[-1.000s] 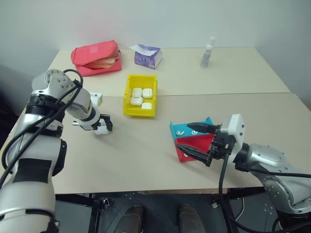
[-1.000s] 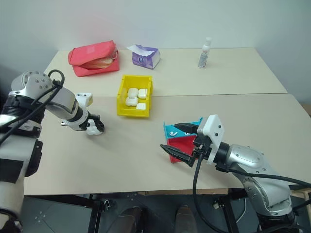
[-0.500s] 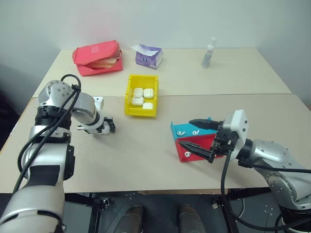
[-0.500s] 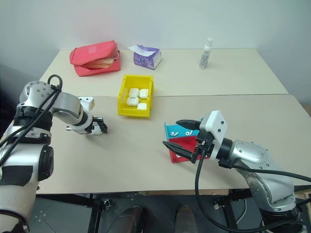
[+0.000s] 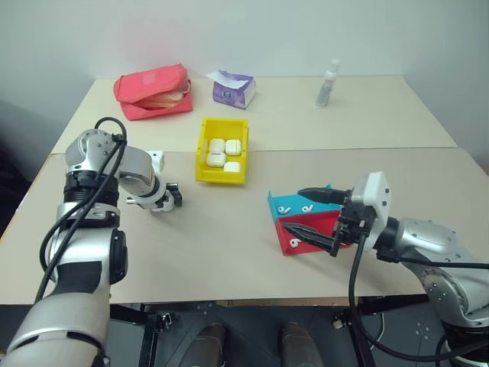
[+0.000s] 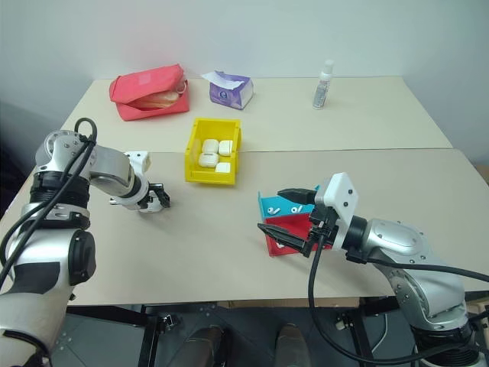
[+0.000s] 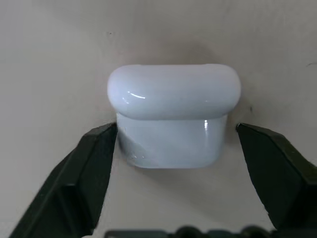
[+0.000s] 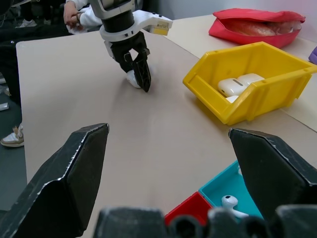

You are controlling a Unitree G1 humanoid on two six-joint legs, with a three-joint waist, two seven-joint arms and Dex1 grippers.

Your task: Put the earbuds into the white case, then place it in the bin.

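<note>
I note: white case glossy white on beige table. Bin bright yellow, white cases inside. Trays: blue tray, red tray. Pouch red; tissue pack purple.

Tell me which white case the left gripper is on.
The lone white case on the bare table between the left gripper fingers, outside the yellow bin holding the other cases.

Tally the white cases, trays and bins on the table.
White cases: 5 (four in the bin, one on the table)
Trays: 2 (blue, red)
Bins: 1 (yellow)
Total: 8
</note>
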